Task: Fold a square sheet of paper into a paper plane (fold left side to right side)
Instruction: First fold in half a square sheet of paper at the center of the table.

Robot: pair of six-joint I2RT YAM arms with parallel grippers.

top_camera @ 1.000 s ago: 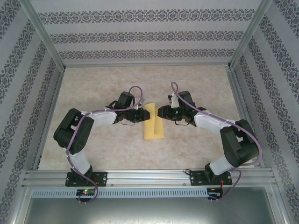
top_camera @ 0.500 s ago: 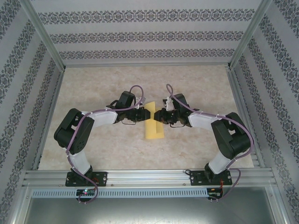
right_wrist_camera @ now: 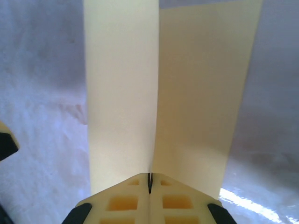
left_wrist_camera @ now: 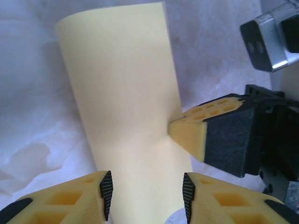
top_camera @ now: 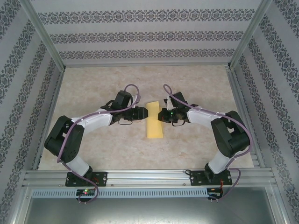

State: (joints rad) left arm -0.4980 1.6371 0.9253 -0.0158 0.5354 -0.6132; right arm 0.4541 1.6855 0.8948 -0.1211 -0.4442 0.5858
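Note:
The square sheet of paper [top_camera: 154, 122] lies mid-table as a yellow-orange strip, folded in two lengthwise. My left gripper [top_camera: 144, 113] is at the strip's left edge and my right gripper [top_camera: 160, 115] at its right edge, facing each other. In the left wrist view the paper [left_wrist_camera: 126, 116] runs between the open left gripper [left_wrist_camera: 147, 198], whose ribbed pads stand well apart and clear of it. The right fingertip [left_wrist_camera: 191, 133] meets the paper's right edge. In the right wrist view the right gripper [right_wrist_camera: 150, 181] is shut, with the paper's [right_wrist_camera: 121, 93] layer edge running into the jaw line.
The pale marbled tabletop [top_camera: 93, 88] has aluminium rails along its sides and patterned walls behind. Both forearms angle inward over the table's middle, and purple cables loop above the wrists. Bare tabletop lies beyond and in front of the paper.
My right gripper has lowered and shut on the paper's right edge. The left gripper has opened wider, still beside the left edge. The strip sits slightly farther back.

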